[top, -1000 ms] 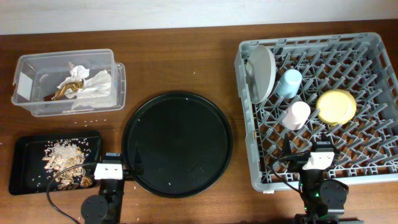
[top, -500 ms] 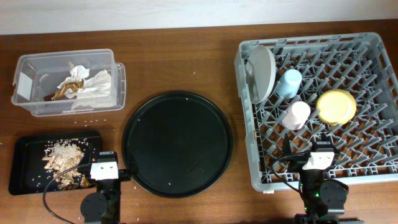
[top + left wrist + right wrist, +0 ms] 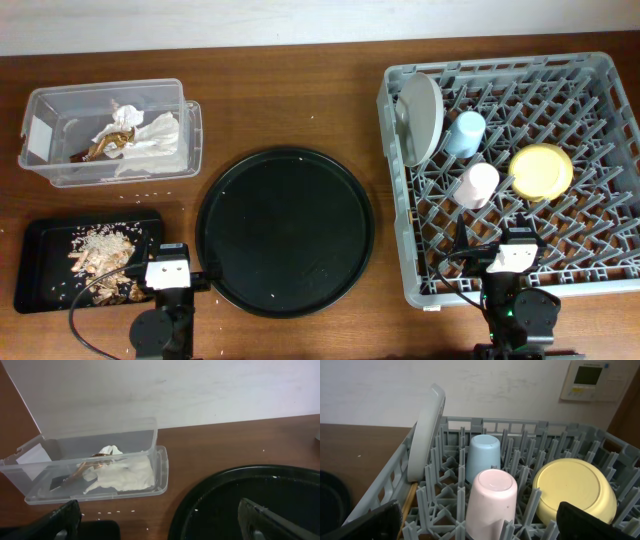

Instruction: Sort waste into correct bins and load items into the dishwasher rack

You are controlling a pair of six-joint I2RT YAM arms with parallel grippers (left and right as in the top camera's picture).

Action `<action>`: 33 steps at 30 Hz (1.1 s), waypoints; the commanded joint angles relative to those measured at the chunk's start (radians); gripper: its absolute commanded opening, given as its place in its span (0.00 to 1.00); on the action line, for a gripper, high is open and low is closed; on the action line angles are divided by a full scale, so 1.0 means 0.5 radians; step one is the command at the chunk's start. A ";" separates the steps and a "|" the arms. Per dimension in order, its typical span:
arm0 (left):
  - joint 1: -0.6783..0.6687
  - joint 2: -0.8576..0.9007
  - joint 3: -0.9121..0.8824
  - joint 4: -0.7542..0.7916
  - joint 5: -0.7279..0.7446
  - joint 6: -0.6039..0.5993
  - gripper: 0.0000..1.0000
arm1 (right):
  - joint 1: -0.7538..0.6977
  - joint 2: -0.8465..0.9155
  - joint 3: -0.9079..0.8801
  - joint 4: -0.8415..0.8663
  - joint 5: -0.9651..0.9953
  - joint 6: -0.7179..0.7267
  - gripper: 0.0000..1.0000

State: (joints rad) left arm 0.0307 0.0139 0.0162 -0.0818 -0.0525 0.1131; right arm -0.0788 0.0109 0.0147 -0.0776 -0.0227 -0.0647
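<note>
The grey dishwasher rack (image 3: 395, 235) at the right holds a pale grey plate (image 3: 420, 118) on edge, an upturned light-blue cup (image 3: 465, 132), an upturned pink cup (image 3: 478, 185) and a yellow bowl (image 3: 541, 170). A wooden chopstick (image 3: 409, 502) lies along the rack's left wall. The clear tub (image 3: 195, 130) holds white napkins (image 3: 150, 140) and a gold-brown wrapper (image 3: 105, 145). Food scraps (image 3: 100, 255) lie in the shallow black tray (image 3: 40, 265). My left gripper (image 3: 167, 265) is open and empty by that tray's right end. My right gripper (image 3: 515, 250) is open over the rack's near edge, just short of the pink cup (image 3: 490, 500).
A large round black tray (image 3: 285, 230) lies mid-table between the bins and the rack, and the left gripper's right finger hangs over its rim (image 3: 200, 495). Small pale crumbs (image 3: 140, 190) dot the wood in front of the clear tub.
The left gripper has shifted slightly left, toward the black tray, and has held still since. The right arm and all objects have not moved.
</note>
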 commanded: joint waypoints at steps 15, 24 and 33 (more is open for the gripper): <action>0.010 -0.018 -0.014 0.000 0.022 0.025 0.99 | -0.014 -0.014 -0.018 -0.002 0.018 -0.014 0.99; 0.010 -0.018 -0.014 0.000 0.023 0.025 0.99 | 0.145 -0.011 -0.018 -0.002 0.018 -0.013 0.99; 0.010 -0.018 -0.014 0.000 0.023 0.025 0.99 | 0.144 -0.011 -0.018 -0.002 0.018 -0.013 0.99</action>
State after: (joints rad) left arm 0.0307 0.0135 0.0162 -0.0818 -0.0525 0.1131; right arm -0.0120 0.0109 0.0147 -0.0776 -0.0223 -0.0643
